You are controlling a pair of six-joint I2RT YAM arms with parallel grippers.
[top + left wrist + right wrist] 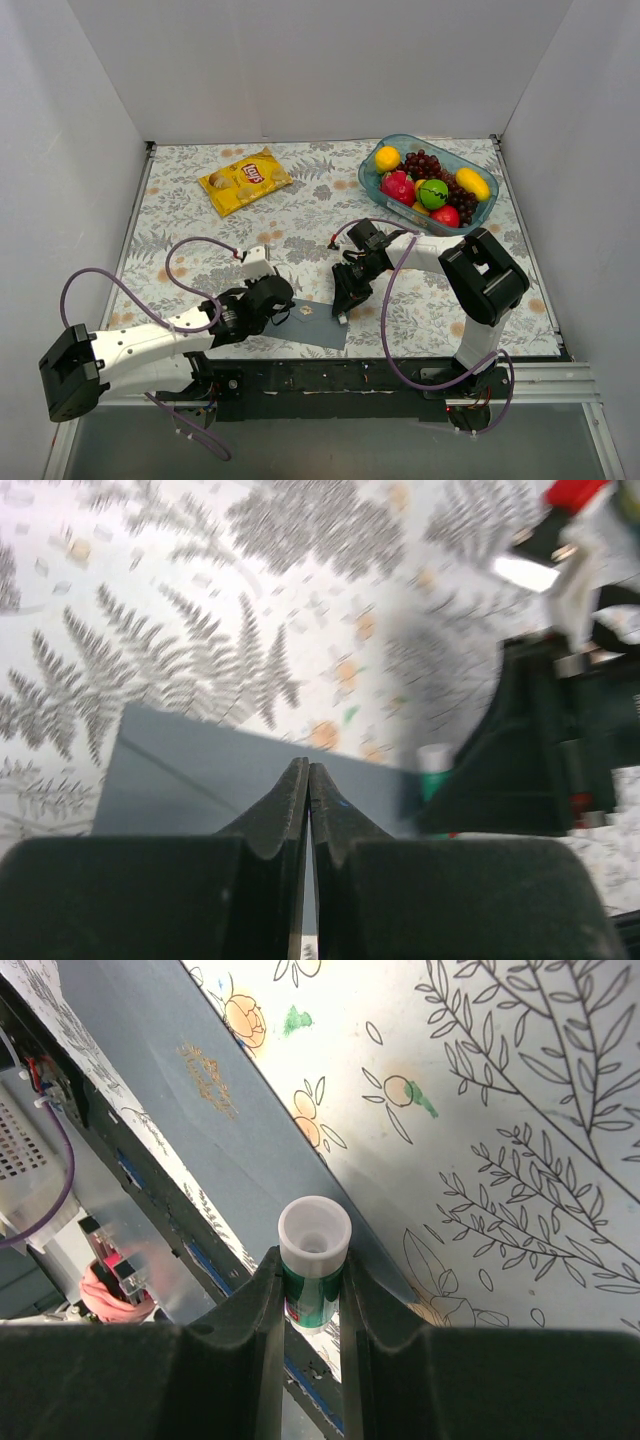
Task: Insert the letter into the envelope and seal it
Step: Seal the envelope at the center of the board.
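The grey-blue envelope (pixel 318 326) lies flat at the table's near edge, flap side down or closed; I cannot tell which. It also shows in the left wrist view (pixel 200 770) and the right wrist view (pixel 190 1060). My left gripper (pixel 289 312) (pixel 308 770) is shut, its tips over the envelope's left part. My right gripper (pixel 344 310) (pixel 310 1260) is shut on a green glue stick with a white end (pixel 314 1232), held at the envelope's right edge; the stick also shows in the left wrist view (pixel 435 765). The cream letter is not in view.
A yellow crisp bag (pixel 245 180) lies at the back left. A clear blue bowl (pixel 452 152) of fruit stands at the back right. White walls close in three sides. The black rail (pixel 330 375) runs just below the envelope.
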